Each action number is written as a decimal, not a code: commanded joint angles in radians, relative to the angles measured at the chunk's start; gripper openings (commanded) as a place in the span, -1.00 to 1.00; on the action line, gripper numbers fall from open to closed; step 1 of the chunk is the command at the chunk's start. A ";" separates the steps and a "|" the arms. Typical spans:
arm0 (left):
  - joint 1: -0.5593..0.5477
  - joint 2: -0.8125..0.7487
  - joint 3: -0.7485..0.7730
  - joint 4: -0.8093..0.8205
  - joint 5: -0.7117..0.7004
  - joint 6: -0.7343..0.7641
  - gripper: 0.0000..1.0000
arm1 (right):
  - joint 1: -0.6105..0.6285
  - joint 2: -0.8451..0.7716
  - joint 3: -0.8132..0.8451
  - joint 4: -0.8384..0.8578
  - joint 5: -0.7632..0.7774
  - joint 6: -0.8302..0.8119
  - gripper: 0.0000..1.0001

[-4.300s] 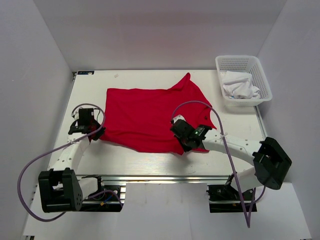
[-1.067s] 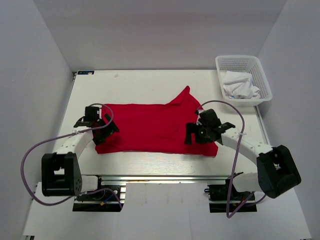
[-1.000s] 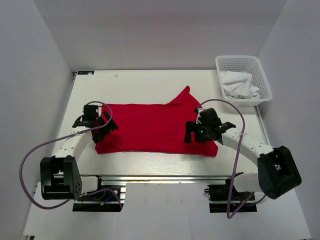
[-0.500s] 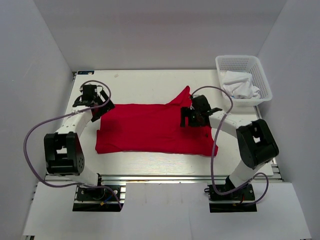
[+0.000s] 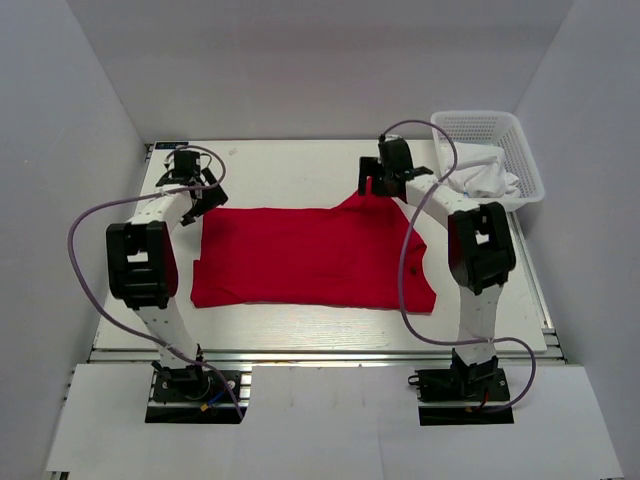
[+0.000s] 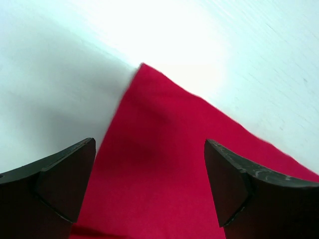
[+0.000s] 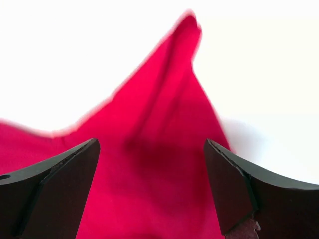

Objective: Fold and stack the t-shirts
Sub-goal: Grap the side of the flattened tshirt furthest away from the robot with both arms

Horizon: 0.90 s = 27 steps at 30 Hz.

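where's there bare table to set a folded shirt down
Bare table beyond the red shirt, between the left gripper and right gripper; also a narrow strip between the shirt and the near edge. Crowded around the basket, far right.

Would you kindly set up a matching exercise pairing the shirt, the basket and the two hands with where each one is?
1 red t-shirt
2 white basket
3 left hand
4 right hand

A far right table corner
B open over shirt's far left corner
C middle of table
D open over shirt's pointed peak

Pairs: 1-C, 2-A, 3-B, 4-D
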 commanded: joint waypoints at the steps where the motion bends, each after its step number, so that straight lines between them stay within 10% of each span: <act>1: 0.023 0.048 0.079 -0.019 -0.049 0.020 0.99 | -0.009 0.085 0.150 -0.074 0.003 0.000 0.81; 14: 0.023 0.277 0.259 -0.071 -0.026 0.029 0.66 | -0.052 0.314 0.463 -0.130 -0.008 0.054 0.81; 20: 0.023 0.297 0.231 -0.045 0.070 0.046 -0.47 | -0.068 0.377 0.502 -0.124 -0.055 0.079 0.81; 21: 0.023 0.297 0.218 -0.032 0.093 0.046 -0.89 | -0.069 0.383 0.503 -0.113 -0.054 0.085 0.81; 27: 0.023 0.288 0.217 -0.022 0.094 0.046 -1.00 | -0.063 0.409 0.505 -0.044 -0.074 0.114 0.68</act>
